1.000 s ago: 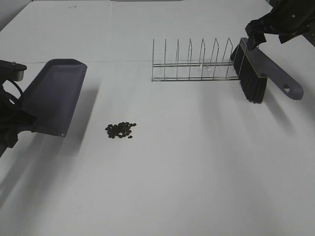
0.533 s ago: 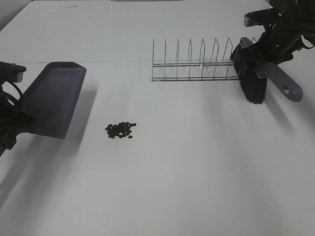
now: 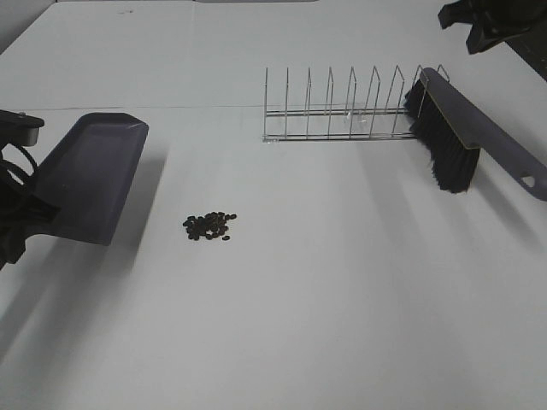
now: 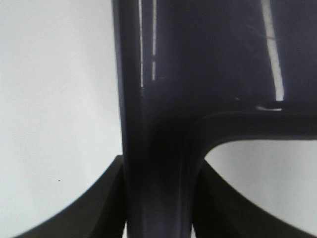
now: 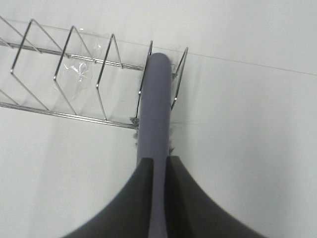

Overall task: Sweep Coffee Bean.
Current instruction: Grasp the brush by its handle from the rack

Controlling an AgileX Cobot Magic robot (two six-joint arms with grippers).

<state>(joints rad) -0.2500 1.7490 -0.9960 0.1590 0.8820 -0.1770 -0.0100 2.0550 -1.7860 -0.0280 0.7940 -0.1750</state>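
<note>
The coffee beans point(image 3: 209, 225) lie in a small dark pile on the white table, left of the middle. The grey dustpan point(image 3: 85, 178) hangs tilted above the table to the left of the pile. My left gripper point(image 3: 21, 218) is shut on the dustpan's handle point(image 4: 158, 168). The grey brush with black bristles point(image 3: 457, 128) stands slanted at the right end of the wire rack point(image 3: 338, 111), far from the beans. Its handle runs off the right edge. In the right wrist view my right gripper point(image 5: 158, 161) is nearly shut and empty above the brush's back point(image 5: 154, 99).
The wire rack also shows in the right wrist view point(image 5: 74, 79), with the brush's far end against its last wires. Only a dark part of the right arm point(image 3: 487, 21) shows at the top right. A thin seam line point(image 3: 205, 106) crosses the table.
The right arm has left the brush's middle and gone up and off to the right. The brush's handle still points lower right. The dustpan has shifted slightly.
</note>
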